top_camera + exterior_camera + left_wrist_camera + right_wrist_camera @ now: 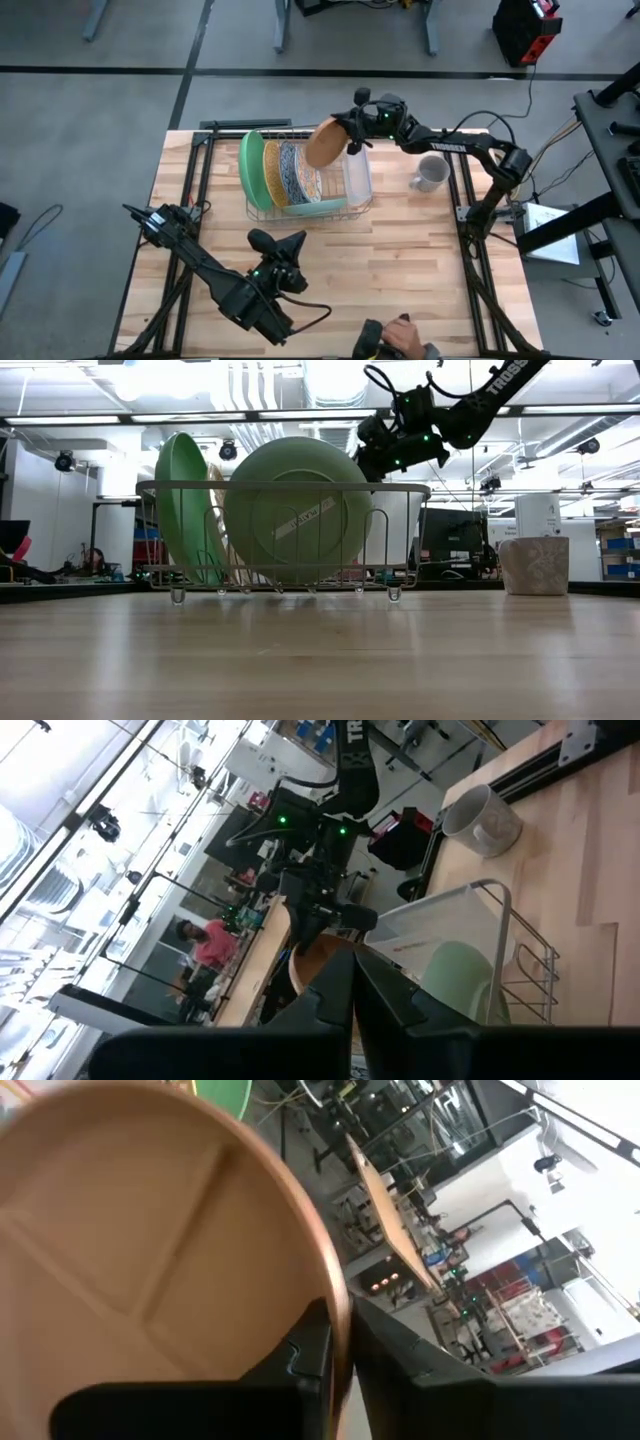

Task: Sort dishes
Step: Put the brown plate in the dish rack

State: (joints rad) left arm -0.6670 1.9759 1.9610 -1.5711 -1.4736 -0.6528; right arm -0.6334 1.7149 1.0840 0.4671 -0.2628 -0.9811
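Right jaws pinching brown plate by its rim, tilted over rack for slotting; left jaws closed, idle above table.

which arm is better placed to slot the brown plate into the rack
Right. The right hand already grips the brown divided plate by its rim, above the wire rack. The left hand sits low on the table, short of the rack, holding nothing.
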